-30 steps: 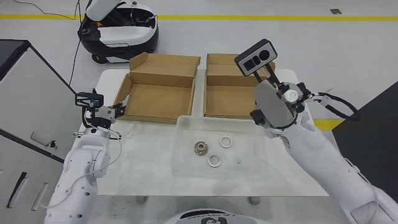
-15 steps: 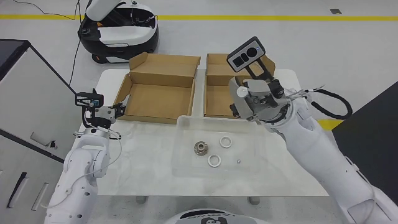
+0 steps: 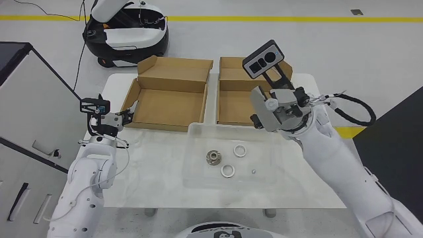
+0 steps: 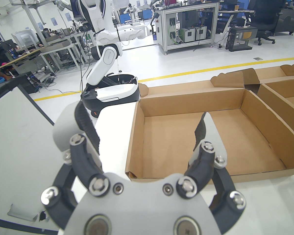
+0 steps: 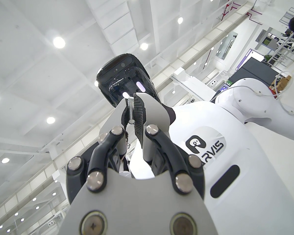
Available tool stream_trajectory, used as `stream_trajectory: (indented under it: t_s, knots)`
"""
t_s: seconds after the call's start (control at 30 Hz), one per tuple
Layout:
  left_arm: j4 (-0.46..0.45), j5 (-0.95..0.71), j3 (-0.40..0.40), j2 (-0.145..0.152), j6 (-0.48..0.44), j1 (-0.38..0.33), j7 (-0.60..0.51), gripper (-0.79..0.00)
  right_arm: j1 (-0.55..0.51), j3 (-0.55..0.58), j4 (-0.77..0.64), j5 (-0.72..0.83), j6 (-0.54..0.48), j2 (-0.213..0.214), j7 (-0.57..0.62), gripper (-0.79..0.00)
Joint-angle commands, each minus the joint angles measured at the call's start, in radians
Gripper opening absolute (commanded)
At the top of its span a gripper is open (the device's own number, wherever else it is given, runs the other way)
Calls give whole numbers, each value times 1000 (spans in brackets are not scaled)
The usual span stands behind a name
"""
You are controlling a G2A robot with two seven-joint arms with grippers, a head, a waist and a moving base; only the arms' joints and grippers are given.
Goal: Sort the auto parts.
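My right tool (image 5: 131, 98) was clamped on a small threaded silver metal bolt (image 5: 130, 111), held aloft and pointing upward. Light, stiff and slick (threads give some bite), it seemed best pinched mid-shank. My left tool (image 4: 142, 110) hung open.

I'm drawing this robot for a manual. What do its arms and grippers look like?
The left arm and right arm have smooth white shells. The left gripper and right gripper each have a silver base plate with screws, black linkage bars and white fingers with black ribbed pads. A black cable loops by the right wrist.
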Motion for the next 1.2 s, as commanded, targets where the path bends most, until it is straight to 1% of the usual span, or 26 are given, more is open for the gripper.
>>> stream_trajectory:
  t_s: [0.0,0.93,1.03,1.17]
  knots:
    - [0,0,0,0,0,0,0,0,0,0,0,0,0,0,-1,-785]
    - [0,0,0,0,0,0,0,0,0,0,0,0,0,0,-1,-785]
    - [0,0,0,0,0,0,0,0,-3,32,-5,-48,14,3,-55,-785]
    - [0,0,0,0,0,0,0,0,-11,123,3,-170,94,19,-168,-785]
